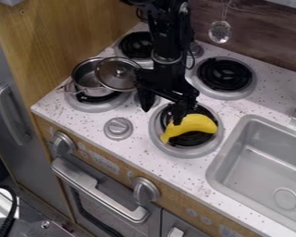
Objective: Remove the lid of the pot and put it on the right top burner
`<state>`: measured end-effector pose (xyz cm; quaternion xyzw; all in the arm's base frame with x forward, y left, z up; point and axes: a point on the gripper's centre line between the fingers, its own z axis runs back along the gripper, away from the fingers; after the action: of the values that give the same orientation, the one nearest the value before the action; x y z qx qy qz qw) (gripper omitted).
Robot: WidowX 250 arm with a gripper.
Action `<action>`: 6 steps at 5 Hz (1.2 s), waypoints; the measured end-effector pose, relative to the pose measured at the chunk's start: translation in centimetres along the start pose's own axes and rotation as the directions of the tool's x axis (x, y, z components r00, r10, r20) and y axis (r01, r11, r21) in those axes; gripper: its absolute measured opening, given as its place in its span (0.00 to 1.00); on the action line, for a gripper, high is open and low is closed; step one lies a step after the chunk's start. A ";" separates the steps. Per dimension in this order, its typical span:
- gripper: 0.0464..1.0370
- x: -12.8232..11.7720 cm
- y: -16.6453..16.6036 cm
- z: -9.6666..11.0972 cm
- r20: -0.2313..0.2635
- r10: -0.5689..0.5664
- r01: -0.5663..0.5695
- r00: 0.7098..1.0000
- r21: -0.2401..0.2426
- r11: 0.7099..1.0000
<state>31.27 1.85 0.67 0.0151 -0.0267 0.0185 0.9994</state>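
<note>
1. Task item: the round shiny metal lid with a metal knob (120,72) sits tilted over the right side of the small shiny metal pot (84,77), leaving part of its mouth exposed.
2. The pot stands on the front left burner (90,106).
3. My arm (167,37) enters at the top edge and hangs down near the middle; my black two-finger pincer (163,114) points downward, its fingers spread. Contact between my pincer and the lid's near edge: I cannot tell.
4. One finger is over the speckled white worktop (138,132), the other beside the curved yellow toy banana (190,126) on the front right burner (169,149).
5. The right top burner, black coil in grey ring (225,74), lies behind the banana's burner.
6. Markings: raised lettering on the wooden front panel (129,167), too small to read.
</note>
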 end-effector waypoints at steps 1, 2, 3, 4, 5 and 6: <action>0.96 -0.7 0.0 -1.0 -0.037 -0.001 0.001 0.999 0.000 1.000; 0.96 1.1 1.6 -0.1 0.004 0.034 -0.034 0.999 0.029 0.999; 0.96 2.8 4.3 0.7 0.035 0.103 -0.104 0.994 0.017 0.994; 0.96 4.8 6.8 1.6 0.093 0.120 -0.126 0.988 0.059 0.990; 0.96 6.6 9.9 1.7 0.155 0.152 -0.169 0.976 0.106 0.980; 0.96 8.2 11.4 0.8 0.170 0.170 -0.196 0.971 0.151 0.969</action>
<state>38.98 13.52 2.24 0.0977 -0.1043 0.1119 0.9834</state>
